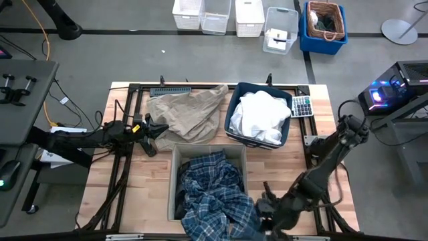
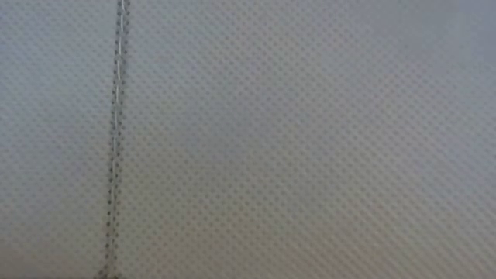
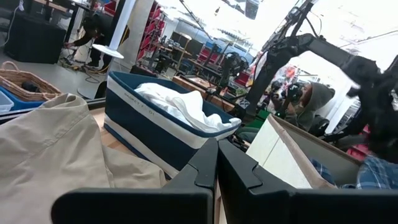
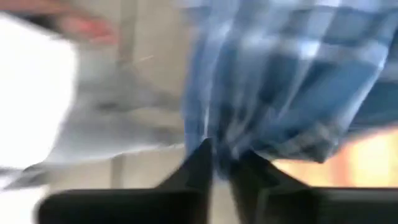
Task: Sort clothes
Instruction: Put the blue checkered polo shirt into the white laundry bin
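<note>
My right gripper (image 4: 221,163) is at the near edge of the table, right of the middle, and its two fingers are closed on a fold of the blue-and-white plaid shirt (image 1: 217,194). The shirt is soft and crumpled; most of it lies in a pale box (image 1: 175,175) near the middle of the table, and part hangs over the near side toward my right gripper.

My left gripper (image 1: 162,128) waits at the left side of the table, with its fingers closed together and nothing between them. Its tips are just beside the beige-khaki garment (image 1: 187,112), which lies spread in loose wrinkles on the far left part of the table.

The white garment (image 1: 262,115) is piled in a dark blue bin with a white stripe (image 3: 143,115), on the far right part. A calculator (image 1: 302,106) lies just right of this bin.

The table (image 1: 110,184) is of light wood planks with a black frame. On the grey floor behind it stand white baskets (image 1: 217,15), a clear box (image 1: 280,29) and a blue crate with a wicker basket (image 1: 326,23). The low view shows only a grey dotted mesh.
</note>
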Controlling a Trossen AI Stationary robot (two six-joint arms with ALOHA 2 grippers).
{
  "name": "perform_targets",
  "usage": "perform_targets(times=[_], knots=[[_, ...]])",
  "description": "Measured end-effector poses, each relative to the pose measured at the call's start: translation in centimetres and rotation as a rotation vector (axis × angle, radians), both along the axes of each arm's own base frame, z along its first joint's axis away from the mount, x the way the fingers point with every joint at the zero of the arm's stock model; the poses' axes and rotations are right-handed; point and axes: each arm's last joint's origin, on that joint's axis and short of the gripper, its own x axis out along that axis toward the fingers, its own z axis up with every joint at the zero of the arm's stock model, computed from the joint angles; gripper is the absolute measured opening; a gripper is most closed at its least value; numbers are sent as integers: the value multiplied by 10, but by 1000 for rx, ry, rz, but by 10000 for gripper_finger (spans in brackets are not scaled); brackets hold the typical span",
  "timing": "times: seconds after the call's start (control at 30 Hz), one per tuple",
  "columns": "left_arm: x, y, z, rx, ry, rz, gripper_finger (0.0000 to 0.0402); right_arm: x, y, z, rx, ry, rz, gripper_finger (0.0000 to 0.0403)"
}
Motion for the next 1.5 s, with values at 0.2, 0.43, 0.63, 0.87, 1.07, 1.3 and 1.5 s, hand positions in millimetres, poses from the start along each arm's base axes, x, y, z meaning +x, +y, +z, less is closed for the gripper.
perform_targets(times=[0.2, 0.43, 0.63, 0.87, 1.07, 1.3, 1.5], knots=[[0, 0, 0, 0, 0, 0, 0, 2, -36, 78, 73, -270, 9, 5], [0, 0, 0, 0, 0, 0, 0, 51, -116, 99, -244, -529, -276, 2], [0, 0, 0, 0, 0, 0, 0, 121, -141, 56, -204, -498, -234, 1], [0, 0, 0, 0, 0, 0, 0, 168, -131, -45, -254, -171, -194, 0], [0, 0, 0, 0, 0, 0, 0, 182, -127, -108, -269, 51, -184, 9], [0, 0, 0, 0, 0, 0, 0, 179, -128, -91, -323, 30, -74, 101], [0, 0, 0, 0, 1, 0, 0, 183, -134, -18, -603, -134, -51, 203]])
